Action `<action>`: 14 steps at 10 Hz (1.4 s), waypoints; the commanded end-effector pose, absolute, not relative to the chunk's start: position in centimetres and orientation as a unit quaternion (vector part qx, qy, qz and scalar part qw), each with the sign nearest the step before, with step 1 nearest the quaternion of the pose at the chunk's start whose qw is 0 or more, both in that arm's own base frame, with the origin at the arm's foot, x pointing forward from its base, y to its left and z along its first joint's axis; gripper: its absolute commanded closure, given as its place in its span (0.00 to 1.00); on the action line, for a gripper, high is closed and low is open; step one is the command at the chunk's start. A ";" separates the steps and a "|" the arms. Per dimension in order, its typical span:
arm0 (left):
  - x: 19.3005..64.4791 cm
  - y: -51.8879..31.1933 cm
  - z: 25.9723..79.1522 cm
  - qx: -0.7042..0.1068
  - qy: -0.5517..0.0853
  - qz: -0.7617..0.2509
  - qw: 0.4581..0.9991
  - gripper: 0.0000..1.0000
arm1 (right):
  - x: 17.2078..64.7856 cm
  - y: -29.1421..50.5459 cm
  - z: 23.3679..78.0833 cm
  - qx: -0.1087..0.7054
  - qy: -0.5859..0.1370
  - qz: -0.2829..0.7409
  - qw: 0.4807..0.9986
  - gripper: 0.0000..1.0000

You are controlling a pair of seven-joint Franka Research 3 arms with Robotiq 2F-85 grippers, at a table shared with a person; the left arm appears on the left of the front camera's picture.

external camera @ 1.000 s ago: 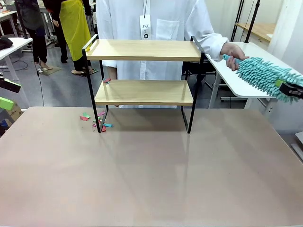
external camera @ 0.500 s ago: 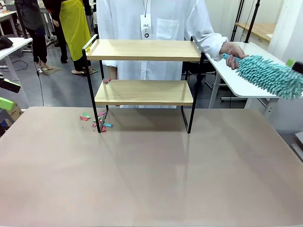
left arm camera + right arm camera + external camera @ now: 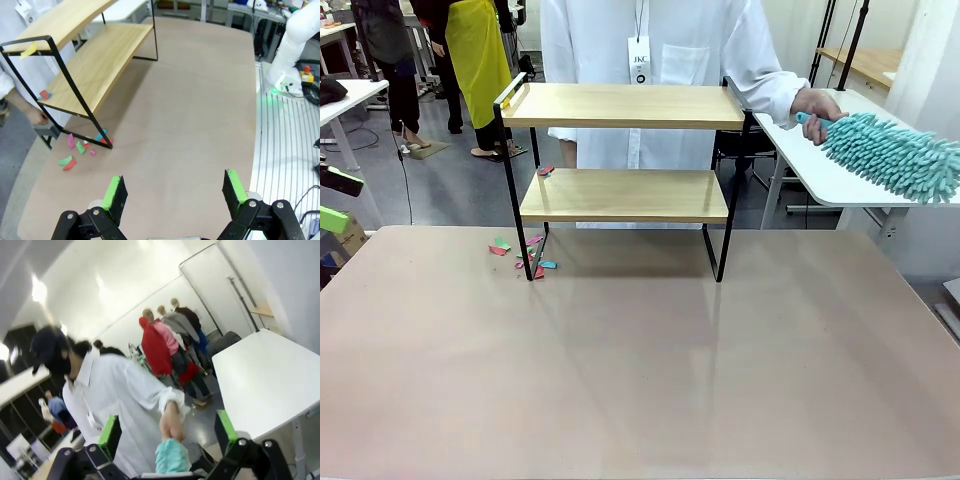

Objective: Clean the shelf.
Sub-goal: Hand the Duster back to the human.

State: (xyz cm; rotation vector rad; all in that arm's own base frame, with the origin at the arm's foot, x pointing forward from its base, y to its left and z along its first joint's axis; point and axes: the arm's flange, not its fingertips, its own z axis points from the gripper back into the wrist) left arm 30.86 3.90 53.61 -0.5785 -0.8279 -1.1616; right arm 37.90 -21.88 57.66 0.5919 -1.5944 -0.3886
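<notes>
- The shelf [image 3: 623, 170] stands toward the far edge of the tan tabletop [image 3: 640, 370], about at the middle of that edge, both wood boards level in the black frame.
- From the front, a person [image 3: 660, 70] in a white coat stands behind the shelf; one hand [image 3: 817, 108] holds the handle of a teal duster [image 3: 892, 155] out over the white side table [image 3: 830, 160] off the tabletop's far right corner.
- A badge [image 3: 640, 60] hangs on the coat; its small print looks like "JKC", though it is too small to be sure.
- Small coloured scraps [image 3: 525, 260] lie on the tabletop around the shelf's near left leg, and one red scrap [image 3: 546, 171] sits at the left end of the lower board.
- The left wrist view adds what the front does not: a yellow scrap [image 3: 28, 50] on the top end rail, and the left gripper [image 3: 175, 192] over bare tabletop, jaws spread wide with nothing between the green pads.
- That view also shows the scraps [image 3: 80, 150] close up, pink, green, red and blue, scattered just beside the leg.
- The right wrist view is blurred; the right gripper [image 3: 165, 432] points up at the person, fingers wide apart. The duster's teal tip [image 3: 171, 456] shows low between them, touching neither finger.
- People stand farther back in that view.
</notes>
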 end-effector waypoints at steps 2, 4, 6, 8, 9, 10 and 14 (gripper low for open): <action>31.0 3.8 53.7 -0.266 -0.385 -0.528 0.708 0.00 | 39.2 -26.7 57.9 0.304 -0.679 -0.240 0.624 0.00; 31.0 3.8 53.7 -0.266 -0.385 -0.528 0.708 0.00 | 38.3 -26.2 57.8 0.282 -0.692 -0.231 0.623 0.00; 31.0 3.8 53.7 -0.266 -0.385 -0.528 0.708 0.00 | 38.3 -26.2 57.8 0.282 -0.692 -0.231 0.623 0.00; 31.0 3.8 53.7 -0.266 -0.385 -0.528 0.708 0.00 | 38.3 -26.2 57.8 0.282 -0.692 -0.231 0.623 0.00; 31.0 3.8 53.7 -0.266 -0.385 -0.528 0.708 0.00 | 38.3 -26.2 57.8 0.282 -0.692 -0.231 0.623 0.00; 31.0 3.8 53.7 -0.266 -0.385 -0.528 0.708 0.00 | 38.3 -26.2 57.8 0.282 -0.692 -0.231 0.623 0.00; 31.0 3.8 53.7 -0.266 -0.385 -0.528 0.708 0.00 | 38.3 -26.2 57.8 0.282 -0.692 -0.231 0.623 0.00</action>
